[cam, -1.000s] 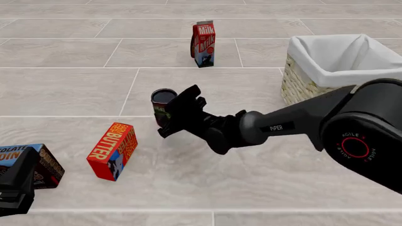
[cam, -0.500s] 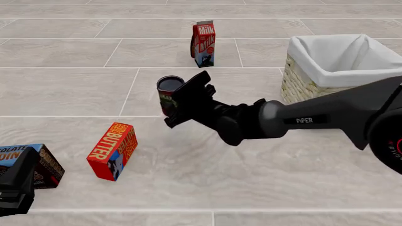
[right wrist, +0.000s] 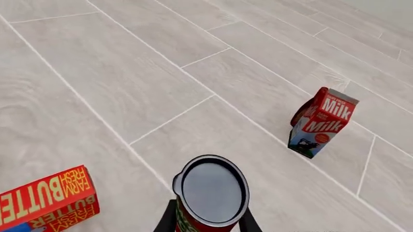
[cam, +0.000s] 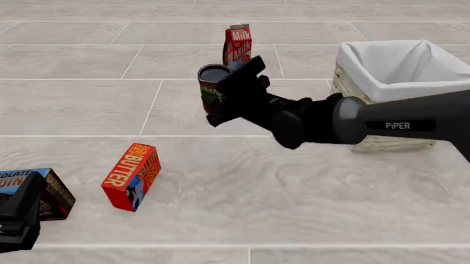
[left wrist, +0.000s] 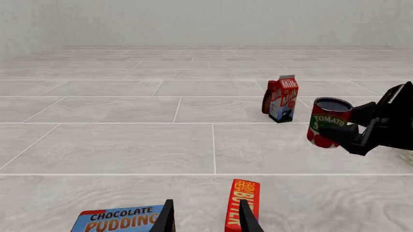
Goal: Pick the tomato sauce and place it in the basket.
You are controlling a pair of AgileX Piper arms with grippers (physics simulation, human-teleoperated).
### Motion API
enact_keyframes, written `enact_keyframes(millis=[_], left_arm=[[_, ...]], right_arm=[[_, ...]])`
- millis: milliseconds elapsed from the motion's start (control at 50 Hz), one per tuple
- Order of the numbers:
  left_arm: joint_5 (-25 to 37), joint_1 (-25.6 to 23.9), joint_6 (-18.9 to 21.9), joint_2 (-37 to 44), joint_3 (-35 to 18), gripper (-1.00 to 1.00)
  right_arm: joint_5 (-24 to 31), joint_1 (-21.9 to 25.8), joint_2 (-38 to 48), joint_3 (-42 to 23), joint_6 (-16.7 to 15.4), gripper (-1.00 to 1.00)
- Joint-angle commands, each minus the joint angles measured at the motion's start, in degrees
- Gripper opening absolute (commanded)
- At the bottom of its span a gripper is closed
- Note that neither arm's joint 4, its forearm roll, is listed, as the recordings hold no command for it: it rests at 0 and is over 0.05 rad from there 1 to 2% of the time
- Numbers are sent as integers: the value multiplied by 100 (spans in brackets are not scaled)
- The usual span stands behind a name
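At the left edge of the tabletop, near the front corner, the left gripper (cam: 18, 212) rests low beside a chocolate pudding box (cam: 45, 190). In the left wrist view its two fingertips (left wrist: 169, 220) stand a little apart with nothing between them, so this pincer is open and narrow. Just to the right lies the red butter box (cam: 132, 176), tilted, with a blue end facing the front edge.

Further right, about the middle of the tabletop, the right gripper (cam: 224, 93) holds the tomato sauce (cam: 211, 87). The can is upright and lifted above the surface; the left wrist view shows it in the air, clear of the tiles. Its dark top is visible, and the red and green label is partly hidden by the black fingers, which press on both sides of it. Behind the can, toward the far edge, stands the milk carton (cam: 237, 48), upright.

At the right edge stands the basket (cam: 351, 93), with white cloth over its rim. The right arm passes in front of it. The can is well apart from the basket, to its left.
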Motion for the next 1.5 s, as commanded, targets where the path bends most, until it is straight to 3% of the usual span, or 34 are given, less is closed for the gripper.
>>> enact_keyframes(millis=[20, 640, 680, 820, 940, 1040, 1200, 1500], left_arm=[[0, 0, 0, 0, 0, 100], [0, 0, 0, 0, 0, 100], [0, 0, 0, 0, 0, 100], [0, 0, 0, 0, 0, 100], [0, 0, 0, 0, 0, 100], [0, 0, 0, 0, 0, 100], [0, 0, 0, 0, 0, 100], [0, 0, 0, 0, 0, 100]], right_arm=[[228, -317, -275, -128, -23, -100], [825, -1159, -606, -612, -111, -100], [896, -1246, -579, -659, -270, -100], [1249, -1344, -854, -738, -177, -100], [1544, -1518, -1023, -889, 109, -100], [1745, -1489, -1278, -845, -17, -100], [2166, -1536, -1540, -977, 97, -100], [2658, -1798, -1908, -1070, 0, -100]])
